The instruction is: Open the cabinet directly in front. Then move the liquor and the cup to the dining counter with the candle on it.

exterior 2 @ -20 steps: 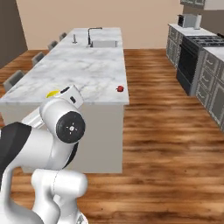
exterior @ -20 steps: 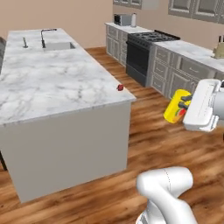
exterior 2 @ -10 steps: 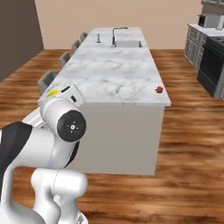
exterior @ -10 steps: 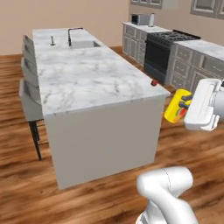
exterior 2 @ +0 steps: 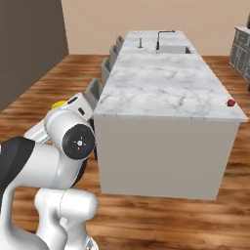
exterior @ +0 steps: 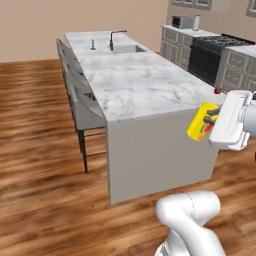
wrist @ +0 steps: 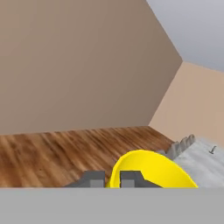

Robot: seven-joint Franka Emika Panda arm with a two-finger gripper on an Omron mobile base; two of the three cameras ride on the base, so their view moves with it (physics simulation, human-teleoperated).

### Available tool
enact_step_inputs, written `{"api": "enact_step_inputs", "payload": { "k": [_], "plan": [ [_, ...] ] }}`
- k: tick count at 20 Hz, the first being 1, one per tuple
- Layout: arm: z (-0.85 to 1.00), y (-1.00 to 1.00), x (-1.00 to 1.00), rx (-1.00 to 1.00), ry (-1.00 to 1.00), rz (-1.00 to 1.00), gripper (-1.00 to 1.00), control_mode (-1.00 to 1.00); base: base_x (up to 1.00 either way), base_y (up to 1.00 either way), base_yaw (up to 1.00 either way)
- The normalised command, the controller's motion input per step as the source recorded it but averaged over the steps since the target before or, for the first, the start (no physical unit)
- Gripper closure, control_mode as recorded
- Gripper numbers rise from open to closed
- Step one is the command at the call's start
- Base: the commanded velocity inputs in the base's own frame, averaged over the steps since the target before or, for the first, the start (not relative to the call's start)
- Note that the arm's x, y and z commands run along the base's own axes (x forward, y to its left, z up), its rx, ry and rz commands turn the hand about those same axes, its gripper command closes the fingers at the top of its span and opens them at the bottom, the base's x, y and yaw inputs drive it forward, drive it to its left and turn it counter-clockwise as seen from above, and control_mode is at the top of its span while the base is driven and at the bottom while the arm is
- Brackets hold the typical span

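Compared with half a second ago, both base views have swung further around the island, because the base has driven; the claw with its yellow load sits at the same place in the pictures.

On the left of the left base view stands a row of grey stools (exterior: pixel 82 97) along the long side of the dining counter (exterior: pixel 145 87), whose near short end faces the robot. Its white tabletop has grey veins. Far back on it are a sink (exterior: pixel 128 49) and a dark faucet (exterior: pixel 115 36). A small red candle (exterior: pixel 217 90) sits at the right edge of the marble, close to the near corner. Lower and a little further left in the picture, the cup (exterior: pixel 201 121) hangs in the air just beside that corner, at about the height of the top, not on it. It is tilted and shows a red-orange mark on its side. The claw (exterior: pixel 212 118) is closed on the cup, with one finger over the rim. Behind it, along the far wall, are a dark stove (exterior: pixel 216 55) and a microwave (exterior: pixel 182 21).

From the hand camera, the yellow rim of the cup (wrist: pixel 151 170) fills the bottom, and the two dark fingertips (wrist: pixel 130 179) pinch its wall.

From the right base camera, the candle (exterior 2: pixel 230 102) is at the right edge of the marble.
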Motion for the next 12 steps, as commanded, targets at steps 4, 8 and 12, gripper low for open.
{"api": "enact_step_inputs", "payload": {
  "k": [4, 8, 12],
  "plan": [
    [0.00, 0.00, 0.00, 0.00, 0.00, 0.00, 1.00, 1.00, 0.05, 1.00, 0.14],
    [0.00, 0.00, 0.00, 0.00, 0.00, 0.00, 1.00, 1.00, 0.11, 1.00, 0.18],
    [0.00, 0.00, 0.00, 0.00, 0.00, 0.00, 1.00, 1.00, 0.19, 1.00, 0.23]
  ]
}}
